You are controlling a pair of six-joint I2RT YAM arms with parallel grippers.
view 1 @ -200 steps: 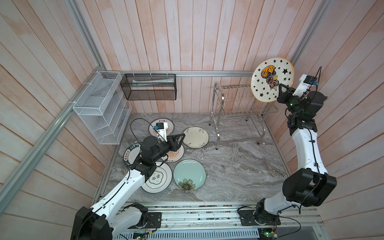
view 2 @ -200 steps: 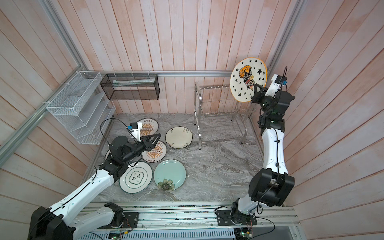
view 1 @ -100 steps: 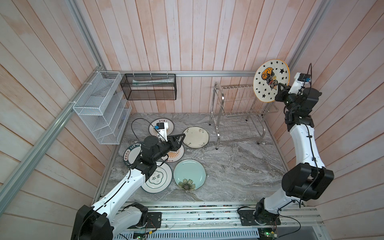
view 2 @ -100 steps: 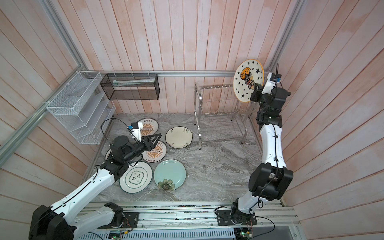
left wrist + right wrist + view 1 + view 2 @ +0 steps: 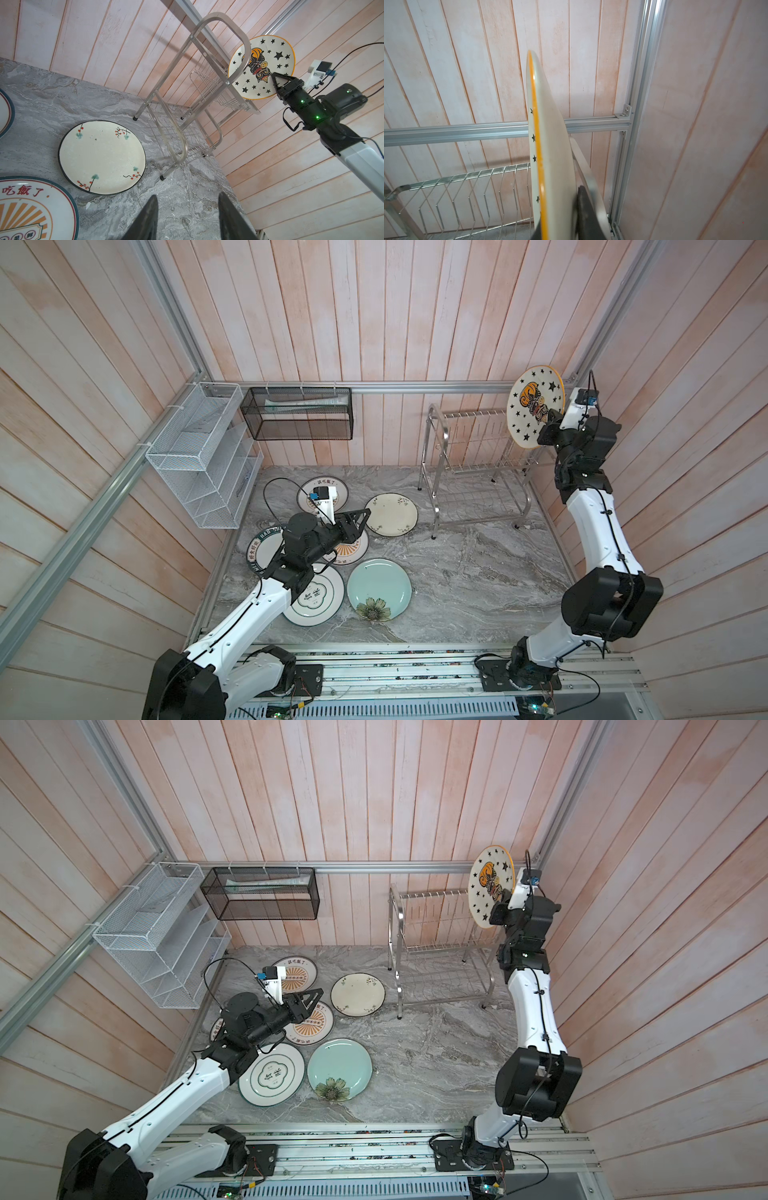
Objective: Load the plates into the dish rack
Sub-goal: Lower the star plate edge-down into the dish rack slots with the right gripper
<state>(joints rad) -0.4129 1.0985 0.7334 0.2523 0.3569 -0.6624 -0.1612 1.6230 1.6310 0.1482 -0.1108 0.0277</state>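
Note:
My right gripper [image 5: 547, 418] is shut on the lower rim of the yellow-rimmed star plate [image 5: 534, 406], held upright above the right end of the dish rack [image 5: 432, 439]. The right wrist view shows this plate [image 5: 548, 145] edge-on over the rack's prongs [image 5: 467, 187]. My left gripper [image 5: 362, 517] hangs open and empty over a sunburst plate [image 5: 353, 549]. Around it on the table lie a second sunburst plate [image 5: 332, 485], a cream plate [image 5: 391, 514], a pale-blue flower plate [image 5: 379, 589], a green-ringed white plate [image 5: 320, 597] and a lettered dark-green plate [image 5: 259, 545].
A white mesh shelf basket [image 5: 199, 456] and a black mesh box [image 5: 299, 414] hang on the back left walls. The wooden side wall stands close behind my right arm [image 5: 598, 531]. Bare marble [image 5: 478, 572] lies in front of the rack.
My right gripper has carried the star plate slightly left and down toward the rack's top tier, turning it more edge-on. The left arm has stayed still.

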